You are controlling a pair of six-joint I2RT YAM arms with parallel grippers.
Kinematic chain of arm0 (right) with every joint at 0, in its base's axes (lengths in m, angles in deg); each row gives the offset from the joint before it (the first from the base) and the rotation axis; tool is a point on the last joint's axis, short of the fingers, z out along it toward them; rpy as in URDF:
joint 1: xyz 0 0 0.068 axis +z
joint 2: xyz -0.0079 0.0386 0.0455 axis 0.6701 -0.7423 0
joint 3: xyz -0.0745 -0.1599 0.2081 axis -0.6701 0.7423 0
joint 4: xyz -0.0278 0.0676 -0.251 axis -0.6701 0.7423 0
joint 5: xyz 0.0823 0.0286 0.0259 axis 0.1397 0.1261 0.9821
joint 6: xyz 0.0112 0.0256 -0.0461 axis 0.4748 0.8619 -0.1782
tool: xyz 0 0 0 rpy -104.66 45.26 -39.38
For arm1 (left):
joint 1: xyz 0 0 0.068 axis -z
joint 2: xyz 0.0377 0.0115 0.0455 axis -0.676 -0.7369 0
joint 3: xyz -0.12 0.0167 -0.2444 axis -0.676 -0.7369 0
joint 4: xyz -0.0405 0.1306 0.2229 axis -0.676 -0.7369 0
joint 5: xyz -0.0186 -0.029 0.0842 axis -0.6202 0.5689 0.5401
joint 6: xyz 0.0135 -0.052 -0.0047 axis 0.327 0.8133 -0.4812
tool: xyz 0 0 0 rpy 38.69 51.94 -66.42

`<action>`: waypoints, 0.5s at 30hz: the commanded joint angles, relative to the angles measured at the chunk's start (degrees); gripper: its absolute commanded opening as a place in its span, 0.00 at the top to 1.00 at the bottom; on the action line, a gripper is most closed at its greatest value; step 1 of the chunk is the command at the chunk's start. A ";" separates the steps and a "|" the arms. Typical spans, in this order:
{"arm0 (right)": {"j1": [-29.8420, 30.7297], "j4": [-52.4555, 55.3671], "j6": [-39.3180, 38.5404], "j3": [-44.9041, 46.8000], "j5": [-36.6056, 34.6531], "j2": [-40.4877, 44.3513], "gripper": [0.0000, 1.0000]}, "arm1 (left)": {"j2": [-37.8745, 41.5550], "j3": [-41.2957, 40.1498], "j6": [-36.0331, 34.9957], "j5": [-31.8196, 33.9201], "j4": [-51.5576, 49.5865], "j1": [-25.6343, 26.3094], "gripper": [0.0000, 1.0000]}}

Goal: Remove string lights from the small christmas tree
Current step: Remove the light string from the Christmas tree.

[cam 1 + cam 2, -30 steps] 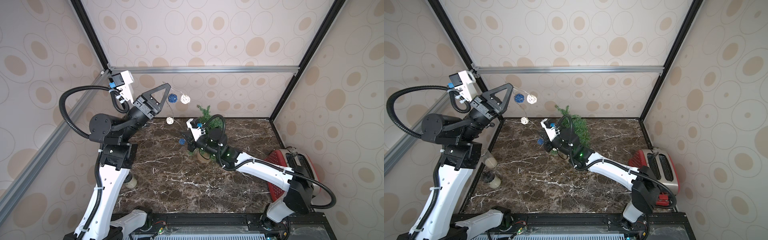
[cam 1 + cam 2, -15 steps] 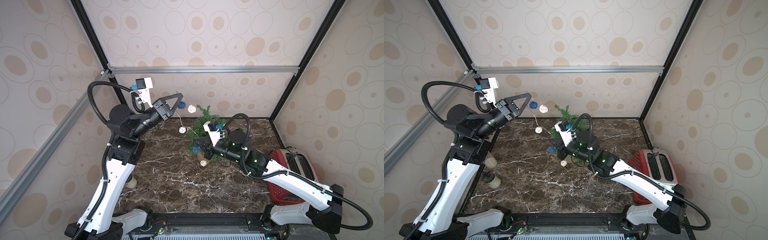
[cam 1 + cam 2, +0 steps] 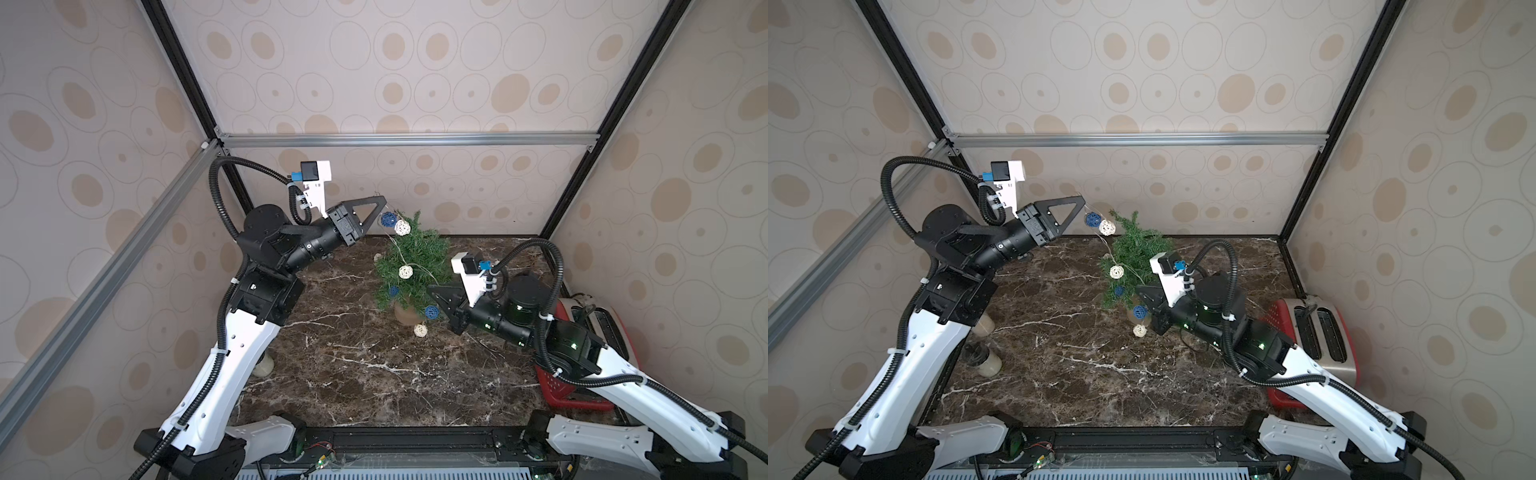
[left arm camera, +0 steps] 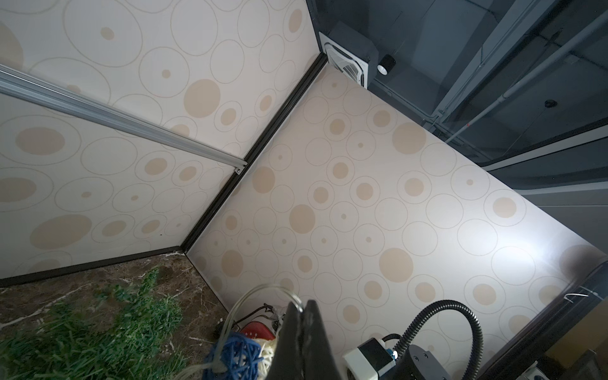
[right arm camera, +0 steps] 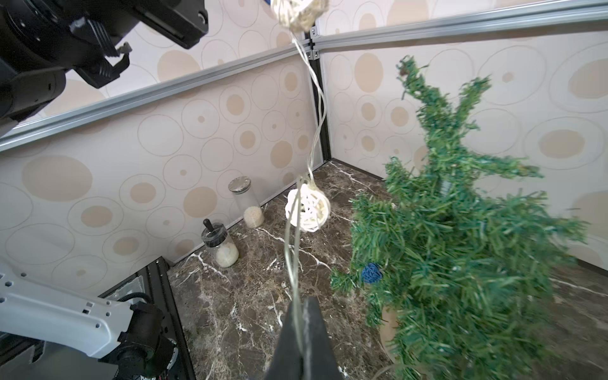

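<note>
Compared with one second ago, the left gripper [image 3: 384, 201] is much nearer to the small christmas tree [image 3: 417, 253]. It is not up by the left wall any more; it hangs just beside the tip of the tree. The wire of the string lights [image 3: 406, 272], which then ran long and slanted from this gripper to the tree, now drops short and loose, with a dark blue ball [image 3: 388, 219] and a cream ball [image 3: 402, 227] just under the jaws.

The right gripper [image 3: 430, 288] has changed side. One second ago it is low at the left of the tree; now it is low at the right, close to the tan pot [image 3: 404, 314]. The tree itself stands where it stood, in its pot on the counter [image 3: 353, 365], near the back wall.

Both pairs of jaws are together and clamped on the thin wire: the left wrist view shows a loop of wire pinched at the tips [image 4: 301, 307], and the right wrist view shows the wire going straight in between them [image 5: 301, 304].

I judge that the right arm is carrying the lower wire around the tree, so about one turn is coming off. The task is not finished, however. One cream ball hangs on the wire between the grippers, a small blue ball [image 3: 393, 291] sits in the low needles, and one ball [image 3: 420, 330] hangs on the string below the right gripper. The slack wire can catch on the needles at the next pull.
</note>
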 commanded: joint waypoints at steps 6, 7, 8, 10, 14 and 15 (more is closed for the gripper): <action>0.31 8.10 -1.52 -1.97 -7.28 5.47 1.00 | -1.21 4.78 -2.96 0.69 -0.91 2.36 1.00; 0.26 8.83 -1.42 -1.99 -7.84 5.82 1.00 | -1.31 4.87 -2.96 0.82 -0.99 2.41 1.00; 0.24 9.50 -1.41 -1.97 -8.64 6.25 1.00 | -1.47 4.87 -2.91 0.92 -0.99 2.37 1.00; 0.25 10.99 -1.56 -2.21 -10.67 6.61 1.00 | -1.69 4.95 -2.96 0.98 -1.10 2.45 1.00; 0.29 12.06 -2.45 -2.82 -14.15 7.70 1.00 | -2.05 5.21 -2.95 1.05 -1.10 2.61 1.00; 0.30 11.97 -3.01 -3.16 -15.15 7.74 1.00 | -2.14 5.40 -3.03 1.07 -1.10 2.70 1.00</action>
